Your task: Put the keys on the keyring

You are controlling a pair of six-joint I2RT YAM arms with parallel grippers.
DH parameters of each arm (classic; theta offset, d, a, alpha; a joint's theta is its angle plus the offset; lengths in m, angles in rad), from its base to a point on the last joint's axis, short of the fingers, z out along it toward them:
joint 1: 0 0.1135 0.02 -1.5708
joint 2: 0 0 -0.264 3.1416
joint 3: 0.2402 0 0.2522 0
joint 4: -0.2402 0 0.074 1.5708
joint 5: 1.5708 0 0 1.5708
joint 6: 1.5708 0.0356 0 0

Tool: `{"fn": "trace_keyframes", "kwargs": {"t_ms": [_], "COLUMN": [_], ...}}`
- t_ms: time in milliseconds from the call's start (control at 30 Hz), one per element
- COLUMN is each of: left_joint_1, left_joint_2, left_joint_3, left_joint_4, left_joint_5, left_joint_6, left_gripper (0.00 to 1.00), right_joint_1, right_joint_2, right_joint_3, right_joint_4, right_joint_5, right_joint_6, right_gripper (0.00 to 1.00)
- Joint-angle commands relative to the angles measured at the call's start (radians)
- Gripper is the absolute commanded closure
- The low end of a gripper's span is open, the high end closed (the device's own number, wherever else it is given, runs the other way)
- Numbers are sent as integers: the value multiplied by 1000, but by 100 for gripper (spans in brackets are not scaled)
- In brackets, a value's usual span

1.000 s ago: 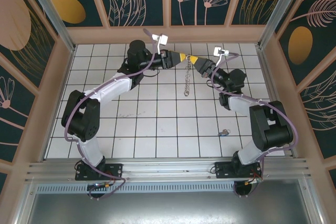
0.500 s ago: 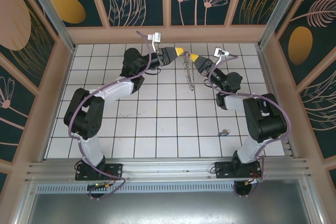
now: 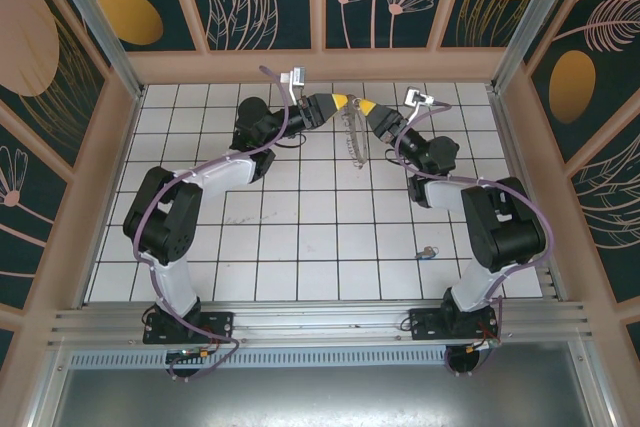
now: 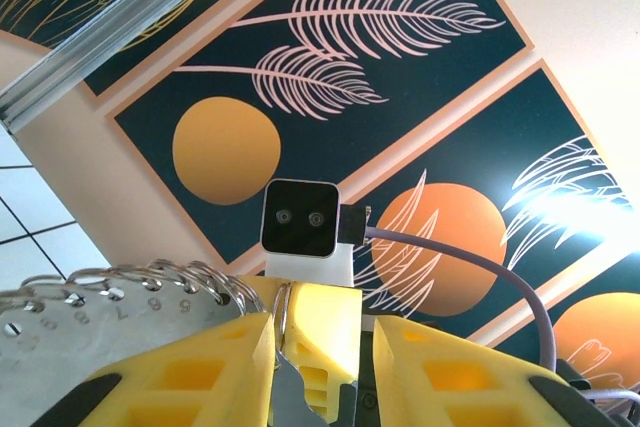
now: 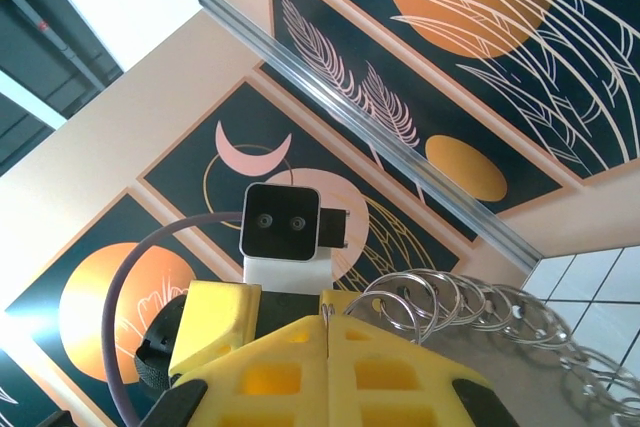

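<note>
The keyring [image 3: 354,137], a metal strip edged with several wire rings, hangs above the back of the tiled floor between my two grippers. My right gripper [image 3: 359,105] is shut on one of its wire loops; the wire sits in the seam between its fingers [image 5: 328,322], with the rings [image 5: 470,307] trailing right. My left gripper [image 3: 340,99] faces it tip to tip. Its jaws [image 4: 322,332] stand apart, just short of the right gripper's yellow tip, with a ring wire [image 4: 283,307] against its left finger. The keys [image 3: 427,251], tiny and dark with a blue bit, lie on the floor right of centre.
Patterned walls and aluminium posts enclose the white tiled floor [image 3: 300,237]. Both grippers are raised near the back wall [image 3: 320,65]. Purple cables run along both arms. Each wrist camera faces the other: the right one [image 4: 300,219], the left one [image 5: 283,222].
Both grippers have turned a little, with the keyring still hanging between them. The left jaws have narrowed near the right gripper's tip.
</note>
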State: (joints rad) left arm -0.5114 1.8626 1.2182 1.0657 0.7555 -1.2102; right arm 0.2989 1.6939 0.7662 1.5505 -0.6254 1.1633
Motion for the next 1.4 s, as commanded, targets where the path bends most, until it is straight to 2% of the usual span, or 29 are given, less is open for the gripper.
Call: {"fn": "trace_keyframes", "kwargs": {"t_ms": [0, 600, 1000, 1067, 1100, 1167, 1233, 1367], "left_joint_1": [-5, -13, -13, -13, -13, -13, -13, -12], "left_joint_2": [16, 42, 38, 38, 38, 37, 31, 23], "left_joint_3": [-12, -6, -14, -13, -11, -6, 5, 39], "left_joint_4": [63, 81, 82, 76, 72, 57, 19, -100], "left_joint_5": [-7, -8, -11, -10, -10, -4, 3, 30], "left_joint_6": [-15, -30, -30, -27, -24, -13, 15, 110], "left_gripper": [69, 70, 98, 100, 100, 100, 100, 100], "right_joint_1": [13, 45, 46, 45, 42, 32, 17, -20], "right_joint_2": [14, 59, 67, 66, 67, 60, 45, 4], "right_joint_3": [43, 81, 74, 74, 70, 56, 35, -25], "right_joint_4": [151, 152, 150, 142, 139, 131, 122, 86], "right_joint_5": [17, 16, 15, 13, 12, 13, 13, -3], "right_joint_6": [18, 35, 39, 43, 47, 55, 60, 57], "right_gripper": [100, 100, 100, 100, 97, 77, 62, 55]}}
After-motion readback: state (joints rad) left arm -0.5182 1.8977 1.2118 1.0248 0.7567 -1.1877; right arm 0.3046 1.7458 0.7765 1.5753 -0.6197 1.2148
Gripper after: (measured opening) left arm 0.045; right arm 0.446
